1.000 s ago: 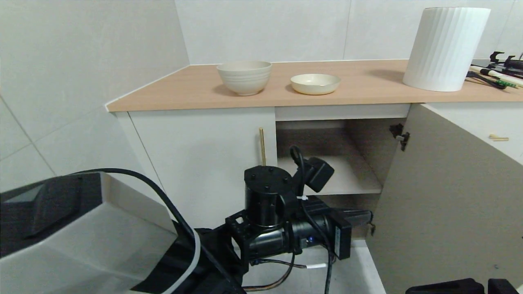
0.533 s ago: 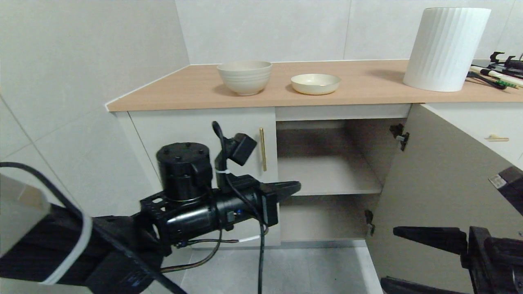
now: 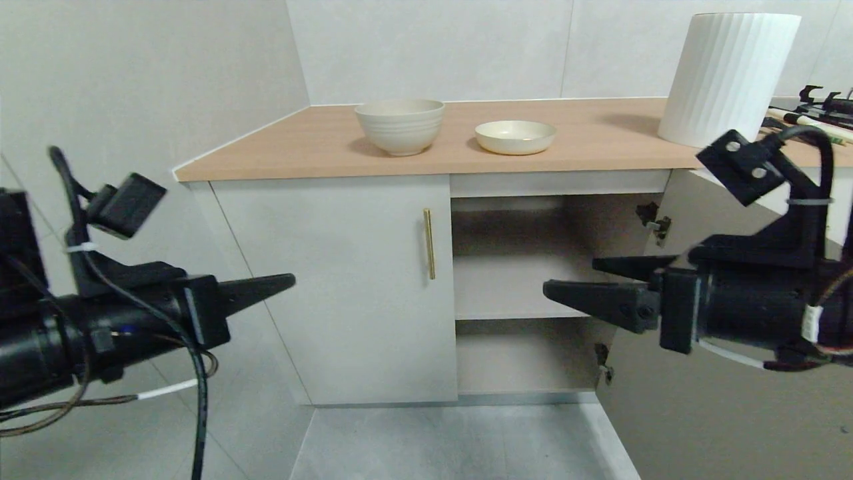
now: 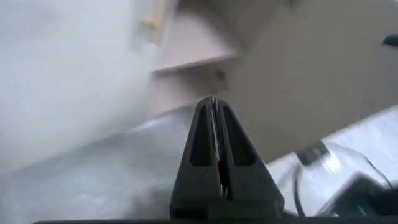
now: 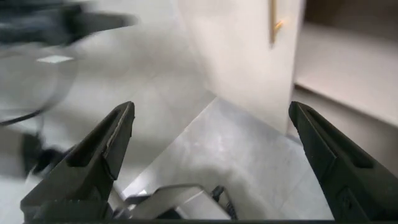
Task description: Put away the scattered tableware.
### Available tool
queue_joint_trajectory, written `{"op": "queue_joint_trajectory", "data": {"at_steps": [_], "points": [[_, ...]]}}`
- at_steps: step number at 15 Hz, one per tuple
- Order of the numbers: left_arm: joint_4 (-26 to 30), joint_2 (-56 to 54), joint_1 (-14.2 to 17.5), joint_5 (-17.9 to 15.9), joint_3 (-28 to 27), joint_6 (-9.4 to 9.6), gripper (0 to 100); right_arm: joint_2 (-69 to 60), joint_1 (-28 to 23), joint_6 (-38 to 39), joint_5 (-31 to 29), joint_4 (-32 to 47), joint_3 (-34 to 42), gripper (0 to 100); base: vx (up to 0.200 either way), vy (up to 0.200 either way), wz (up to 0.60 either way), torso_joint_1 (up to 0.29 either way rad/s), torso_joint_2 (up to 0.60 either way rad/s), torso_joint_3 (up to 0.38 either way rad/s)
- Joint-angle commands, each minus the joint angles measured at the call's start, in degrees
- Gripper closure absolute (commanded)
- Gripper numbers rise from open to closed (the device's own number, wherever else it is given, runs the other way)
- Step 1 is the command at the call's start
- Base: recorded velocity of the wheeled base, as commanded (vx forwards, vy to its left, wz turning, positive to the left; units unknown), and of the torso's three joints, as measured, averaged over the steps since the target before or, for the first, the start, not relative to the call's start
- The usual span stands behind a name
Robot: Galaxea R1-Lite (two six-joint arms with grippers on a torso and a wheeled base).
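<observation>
Head view has the left claw (image 3: 270, 285) and the right claw (image 3: 576, 277) low in front of the cupboard (image 3: 560, 183), under bench (image 3: 600, 143) height and well apart from any tableware. I judge the step in hand to be the approach to a first piece.

To do it well, lift one claw above the bench edge before going forward. Come down on the deep bowl (image 3: 399, 125) from over its rim, one finger inside the wall and one outside, and close only once the rim sits well between them. The right claw suits this better. Keep the carrying path wide of the open door (image 3: 733, 413) and its hinge (image 3: 656, 223).

The left claw is pressed together, its fingers (image 4: 200, 140) meeting in a point. It holds nothing and touches nothing, hanging before the tiled wall beside the closed door (image 3: 333, 287). The right claw is spread wide and carries nothing, in front of the open compartment.

Behind the right claw lies the shelf (image 3: 526, 287), a likely home for the dishes. Above, the bowl stands on the bench over the closed door. A shallow dish (image 3: 514, 137) sits near it, not touching. A white ribbed cylinder (image 3: 726, 80) stands farther right, with utensils (image 3: 810, 123) beyond, too small to name.
</observation>
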Motion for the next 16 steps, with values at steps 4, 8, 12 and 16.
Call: {"op": "queue_joint_trajectory", "data": {"at_steps": [4, 8, 12, 16], "points": [[4.2, -5.0, 3.4, -0.6, -2.7, -0.41, 0, 6.2, -1.8, 0.4, -2.2, 3.0, -4.0, 0, 0.000, 0.000, 0.00, 0.000, 0.00, 0.000], [4.2, -3.9, 3.5, -0.2, -3.2, -0.50, 0, 3.3, -2.5, 0.9, -3.7, 4.4, -3.3, 0, 0.000, 0.000, 0.00, 0.000, 0.00, 0.000], [4.1, -4.7, 3.5, -0.1, -3.1, -0.41, 0, 3.3, -2.5, 0.9, -3.7, 5.2, -3.3, 0, 0.000, 0.000, 0.00, 0.000, 0.00, 0.000], [4.2, -5.7, 3.5, -0.2, -3.1, -0.15, 0, 3.1, -2.5, 0.9, -3.7, 5.2, -3.2, 0, 0.000, 0.000, 0.00, 0.000, 0.00, 0.000]]}}
